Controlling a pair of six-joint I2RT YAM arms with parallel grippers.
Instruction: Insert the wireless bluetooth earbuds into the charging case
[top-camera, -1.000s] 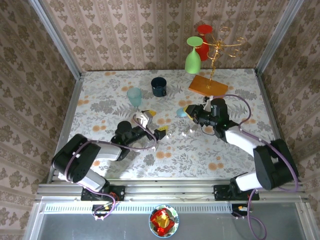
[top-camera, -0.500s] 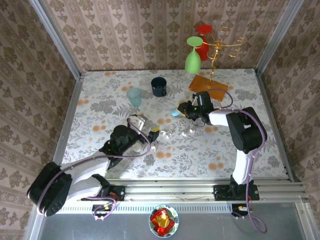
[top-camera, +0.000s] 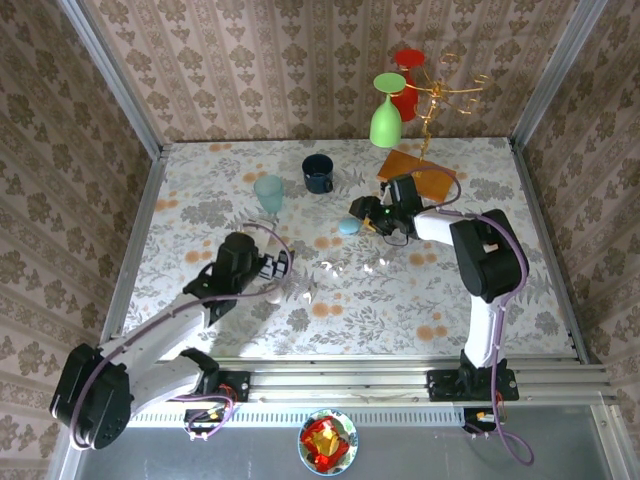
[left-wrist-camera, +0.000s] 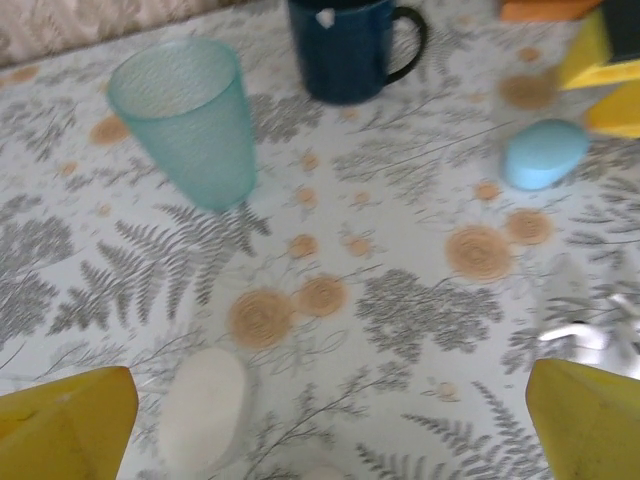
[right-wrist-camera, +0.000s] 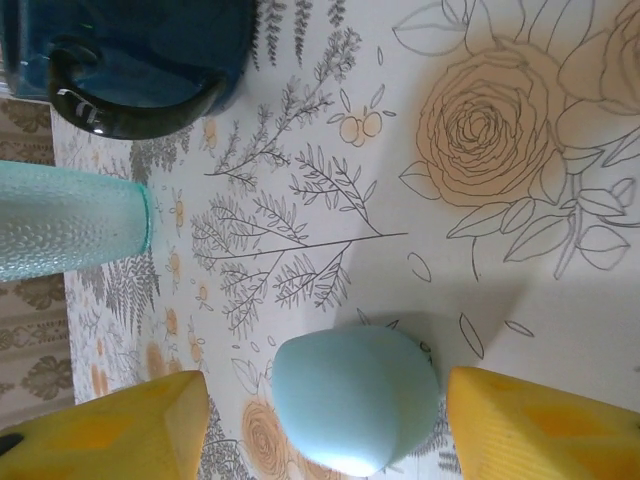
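Earbud case (left-wrist-camera: 203, 408), white, points lengthwise away from gaping left gripper (left-wrist-camera: 330, 385); blue case (right-wrist-camera: 355, 398) fronts gaping right gripper (right-wrist-camera: 325, 385).

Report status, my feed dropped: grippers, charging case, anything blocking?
Left gripper open, over white pebble-shaped case. Right gripper open, straddling light blue case, not touching. Teal cup, navy mug stand farther off.

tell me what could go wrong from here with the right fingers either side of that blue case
1. The light blue case is rounded and sits off-centre between the open right fingers, nearer one than the other. Closing could squirt it sideways instead of gripping it.
2. The teal cup and navy mug stand beyond it, so a shoved case may hit them.
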